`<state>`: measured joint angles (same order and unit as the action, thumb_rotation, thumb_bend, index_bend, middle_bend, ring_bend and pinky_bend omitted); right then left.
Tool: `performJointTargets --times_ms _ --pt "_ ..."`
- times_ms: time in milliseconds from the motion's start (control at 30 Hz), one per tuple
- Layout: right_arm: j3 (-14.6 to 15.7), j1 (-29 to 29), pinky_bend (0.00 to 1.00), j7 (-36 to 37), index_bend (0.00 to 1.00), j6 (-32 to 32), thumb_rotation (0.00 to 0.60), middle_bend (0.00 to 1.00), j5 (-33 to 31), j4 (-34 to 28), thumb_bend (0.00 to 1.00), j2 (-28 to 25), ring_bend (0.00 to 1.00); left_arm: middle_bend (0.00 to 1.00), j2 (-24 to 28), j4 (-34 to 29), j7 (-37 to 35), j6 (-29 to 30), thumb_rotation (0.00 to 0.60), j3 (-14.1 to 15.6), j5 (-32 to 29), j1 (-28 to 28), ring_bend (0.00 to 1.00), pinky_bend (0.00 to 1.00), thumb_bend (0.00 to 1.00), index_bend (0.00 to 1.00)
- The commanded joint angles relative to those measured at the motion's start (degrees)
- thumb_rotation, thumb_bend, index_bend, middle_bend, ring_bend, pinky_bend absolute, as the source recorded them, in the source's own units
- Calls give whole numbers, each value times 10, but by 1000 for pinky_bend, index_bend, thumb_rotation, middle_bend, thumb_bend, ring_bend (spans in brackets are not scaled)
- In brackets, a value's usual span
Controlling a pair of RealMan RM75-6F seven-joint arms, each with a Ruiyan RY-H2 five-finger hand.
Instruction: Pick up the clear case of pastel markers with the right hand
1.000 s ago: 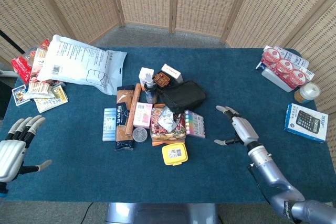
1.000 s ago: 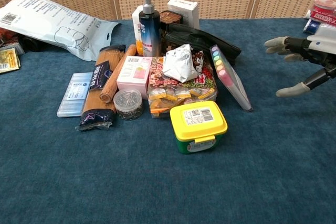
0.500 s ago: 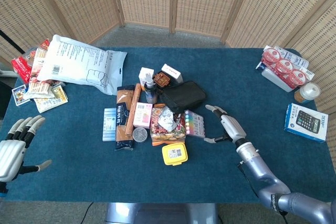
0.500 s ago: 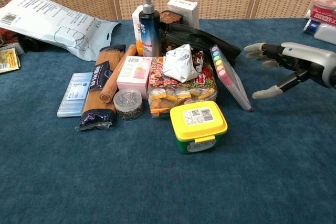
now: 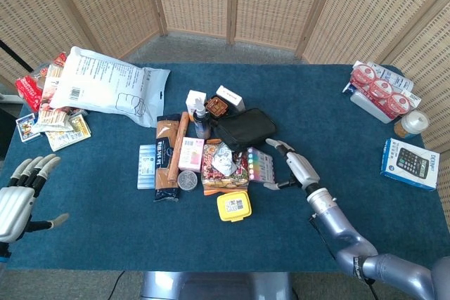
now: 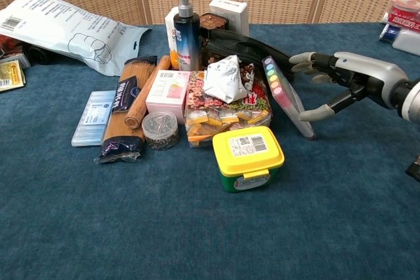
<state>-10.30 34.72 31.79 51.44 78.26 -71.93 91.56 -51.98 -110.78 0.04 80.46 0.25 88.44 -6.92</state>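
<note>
The clear case of pastel markers [image 5: 258, 165] [image 6: 283, 97] leans on the right side of the pile in the middle of the table, its coloured caps in a row. My right hand [image 5: 293, 166] [image 6: 341, 78] hovers just to the right of it, fingers spread, thumb low near the case's lower end, nothing held. A small gap separates the fingertips from the case. My left hand [image 5: 20, 198] is open at the table's front left edge, far from the pile; the chest view does not show it.
A black pouch [image 5: 244, 128] lies behind the case, a yellow lidded tub [image 5: 234, 206] [image 6: 248, 155] in front of it, a snack packet [image 6: 226, 103] to its left. A calculator box [image 5: 410, 164] and yoghurt cups [image 5: 380, 89] sit at the right edge, a white mailer bag [image 5: 109, 86] at the back left.
My right hand has moved left across the table, from well right of the pile to right beside the marker case. The left hand has stayed put.
</note>
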Motion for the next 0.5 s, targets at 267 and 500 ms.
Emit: performJointTargets --times_ms 267,500 --pt "-4 9 0 -9 0 -6 600 0 -10 3 0 13 0 0 1 0 -3 2 600 0 0 1 0 0 6 0" --pt "-7 17 0 -6 0 -11 600 0 -13 17 0 29 0 0 3 1 -8 6 600 -1 1 2 0 0 5 0"
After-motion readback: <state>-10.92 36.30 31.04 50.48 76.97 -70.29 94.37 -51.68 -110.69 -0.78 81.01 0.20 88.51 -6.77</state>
